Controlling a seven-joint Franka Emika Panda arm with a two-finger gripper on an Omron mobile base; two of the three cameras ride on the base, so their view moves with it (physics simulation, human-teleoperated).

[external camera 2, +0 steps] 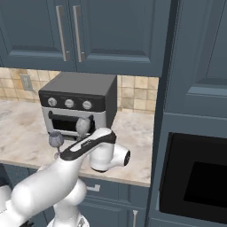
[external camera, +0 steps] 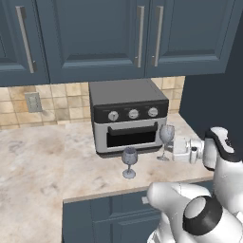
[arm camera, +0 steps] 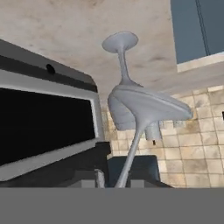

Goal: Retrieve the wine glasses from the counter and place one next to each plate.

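One clear wine glass stands on the marble counter (external camera: 38, 161) in front of the toaster oven (external camera: 126, 118), and another is held up in my gripper. My gripper (external camera: 170, 151) reaches in from the right, level with the stem of the right glass (external camera: 166, 134). In the hand view that glass (arm camera: 148, 107) fills the middle and its thin stem runs down between my fingertips, where the gripper (arm camera: 118, 181) is shut on it. Its foot is lifted off the counter. The other glass (external camera: 129, 156) stands free to the left, nearer the counter's front edge, and is the farther glass (arm camera: 120, 42) in the hand view. The plates are out of view.
The toaster oven (external camera 2: 77, 104) stands right behind the glasses, its door close to the held one. Dark blue upper cabinets (external camera: 95, 33) hang above. A tall cabinet with a built-in black oven (external camera 2: 195, 177) bounds the counter on the right. Bare counter stretches to the left.
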